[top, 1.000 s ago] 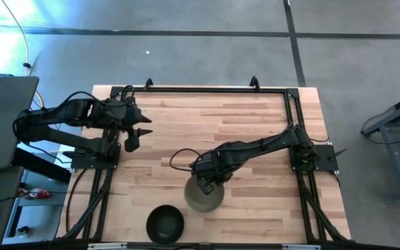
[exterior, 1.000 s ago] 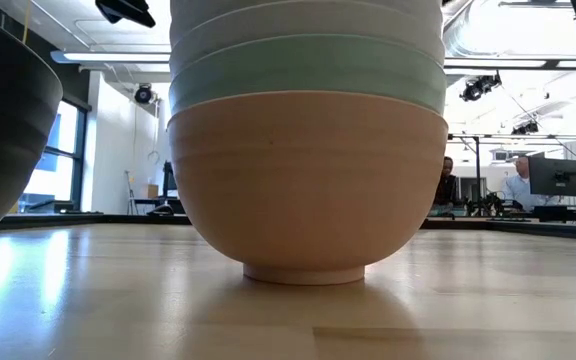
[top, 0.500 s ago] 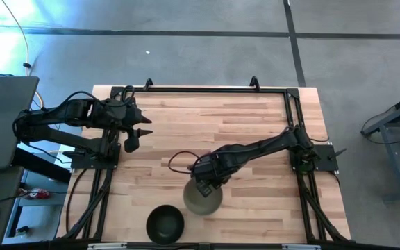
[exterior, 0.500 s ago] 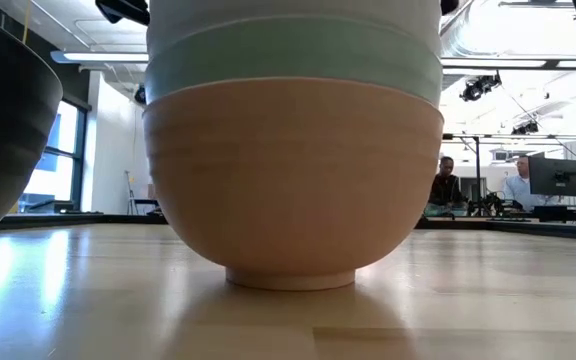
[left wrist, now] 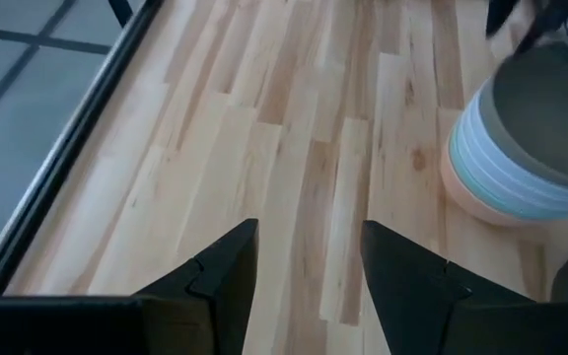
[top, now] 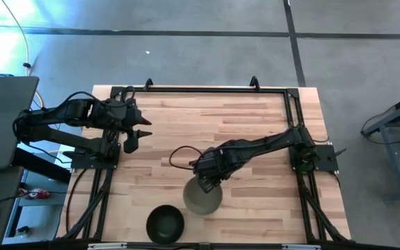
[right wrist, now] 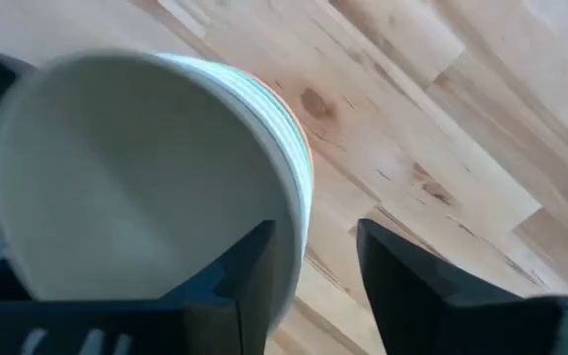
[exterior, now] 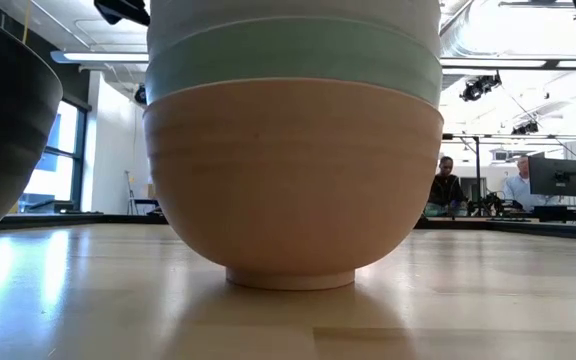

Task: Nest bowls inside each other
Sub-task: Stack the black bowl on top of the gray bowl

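Now that the right gripper [top: 204,182] has spread its fingers, where a second ago it was clamped on the rim of the stack of bowls [top: 203,197], the stack stands free on the table [top: 255,125]; between those two moments the whole pile also slid a little toward the left arm's side, as both the high view and the low view show. In the right wrist view the rim of the top bowl [right wrist: 136,177] sits between the parted fingers [right wrist: 249,271], one just inside the wall and one outside, so the gripper is open around the rim rather than clear of it; whether a finger grazes the wall I cannot tell from that angle. The pile rests upright on the peach-orange bowl [exterior: 293,180], with the mint green bowl [exterior: 293,62] next above and pale rims over that, and an olive-grey inside uppermost as seen from the left wrist. To my judgement this release closes one nesting step: every bowl but one is in the pile. The black bowl [top: 165,223] is the one left out, standing just beside the stack near the table's front edge, and it probably goes in next. The left gripper [top: 135,136] waits open, holding nothing, well apart from the stack near its own side of the table.
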### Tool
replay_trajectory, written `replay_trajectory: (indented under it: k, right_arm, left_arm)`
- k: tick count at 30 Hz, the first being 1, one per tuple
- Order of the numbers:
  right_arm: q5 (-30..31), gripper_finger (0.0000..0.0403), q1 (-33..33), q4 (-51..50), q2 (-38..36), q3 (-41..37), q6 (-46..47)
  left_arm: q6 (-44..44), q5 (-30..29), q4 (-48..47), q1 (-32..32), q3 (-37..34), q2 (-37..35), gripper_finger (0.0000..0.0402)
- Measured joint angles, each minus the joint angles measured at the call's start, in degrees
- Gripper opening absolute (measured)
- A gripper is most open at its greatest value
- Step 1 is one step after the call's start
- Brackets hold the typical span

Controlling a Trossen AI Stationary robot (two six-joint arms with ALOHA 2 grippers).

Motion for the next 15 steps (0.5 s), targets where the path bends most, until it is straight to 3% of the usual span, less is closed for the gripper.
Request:
replay_trajectory:
  k: [9, 15]
  right_arm:
    - [18.01, 0.0147, 2.96, 1.86, -8.52, 0.15, -5.04]
    - [31.06, 0.0147, 7.37, 1.37, -14.11, 0.15, -15.13]
  left_arm:
    - [-2.62, 10.44, -6.38, -0.36, 0.02, 0.00, 0.0168]
    - [-5.88, 11.30, -5.96, -2.82, 0.02, 0.05, 0.0168]
